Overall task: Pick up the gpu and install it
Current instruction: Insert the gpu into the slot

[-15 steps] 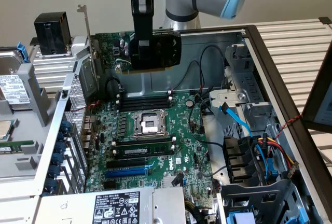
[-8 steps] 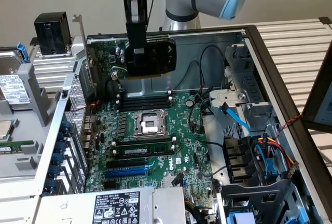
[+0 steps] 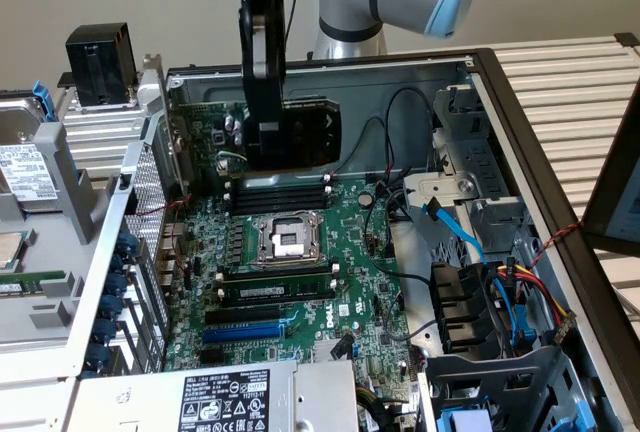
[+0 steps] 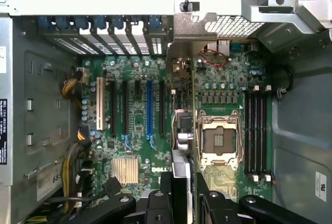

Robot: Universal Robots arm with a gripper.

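The gpu [image 3: 312, 132], a short black card with a ribbed shroud, hangs upright over the far part of the green motherboard [image 3: 330, 282], inside the open computer case. My gripper [image 3: 267, 147] comes down from above and is shut on the card around its middle. In the wrist view the gpu [image 4: 180, 130] shows edge-on between my fingers [image 4: 165, 195], above the board area between the expansion slots and the CPU socket [image 4: 218, 141]. It hangs clear of the blue slot [image 4: 149, 107] and the black slots beside it.
The open CPU socket [image 3: 287, 240] sits mid-board with empty memory slots [image 3: 280, 192] behind it. A blue slot [image 3: 243, 333] lies toward the front. Cables [image 3: 500, 292] and drive bays crowd the exterior view's right. A black cube block [image 3: 100, 62] stands outside the case.
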